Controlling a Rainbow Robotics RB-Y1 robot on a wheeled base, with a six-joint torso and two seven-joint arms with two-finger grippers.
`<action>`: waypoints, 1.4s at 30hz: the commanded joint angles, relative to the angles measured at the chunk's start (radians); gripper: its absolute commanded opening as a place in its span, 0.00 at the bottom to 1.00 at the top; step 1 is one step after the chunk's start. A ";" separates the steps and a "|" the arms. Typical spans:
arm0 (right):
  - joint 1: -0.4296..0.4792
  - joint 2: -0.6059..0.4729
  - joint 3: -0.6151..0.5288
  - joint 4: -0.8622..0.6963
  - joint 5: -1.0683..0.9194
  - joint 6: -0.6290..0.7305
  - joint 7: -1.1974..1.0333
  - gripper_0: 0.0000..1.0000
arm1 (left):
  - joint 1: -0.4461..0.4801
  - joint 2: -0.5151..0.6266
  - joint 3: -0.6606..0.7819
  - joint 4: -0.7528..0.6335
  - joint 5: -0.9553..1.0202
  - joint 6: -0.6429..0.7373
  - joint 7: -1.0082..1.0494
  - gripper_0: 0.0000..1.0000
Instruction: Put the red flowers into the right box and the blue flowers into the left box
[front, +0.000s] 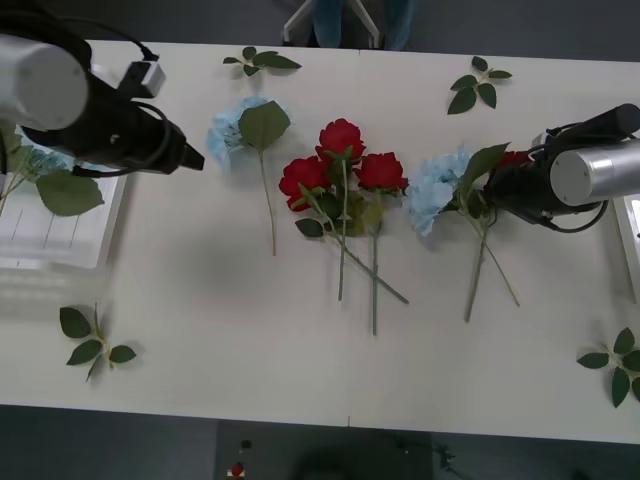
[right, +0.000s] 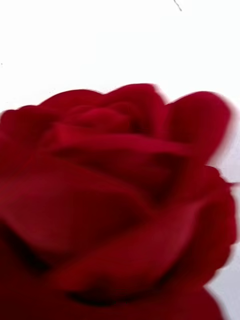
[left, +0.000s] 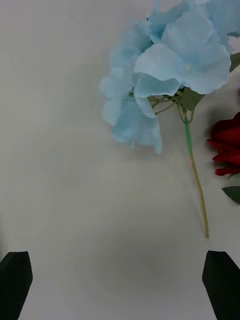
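The right gripper (front: 503, 183) sits at a red rose (right: 115, 200) beside the right-hand blue flower (front: 437, 188); its fingers are closing on the rose. This looks like the pick step for a red flower; next it must lift clear of that blue flower and go to the right box (front: 629, 240). The left gripper (front: 192, 158), fingers (left: 15, 280) spread wide and empty, hovers near another blue flower (front: 243, 128). Three roses (front: 345, 170) lie mid-table. The left box (front: 60, 225) holds one blue flower (front: 35, 165); the right box's contents are out of view.
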 joint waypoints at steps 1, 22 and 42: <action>-0.004 0.018 -0.001 -0.010 0.003 -0.007 -0.028 0.00 | -0.021 -0.067 -0.061 -0.025 -0.105 -0.055 0.145 0.99; -0.002 -0.448 0.001 -0.442 0.097 0.079 0.065 0.00 | -0.020 -0.185 -0.469 0.185 -0.539 -0.470 0.495 1.00; -0.004 -0.575 0.001 -0.156 0.216 0.128 0.343 0.00 | -0.020 -0.211 -0.518 0.283 -0.501 -0.518 0.452 0.78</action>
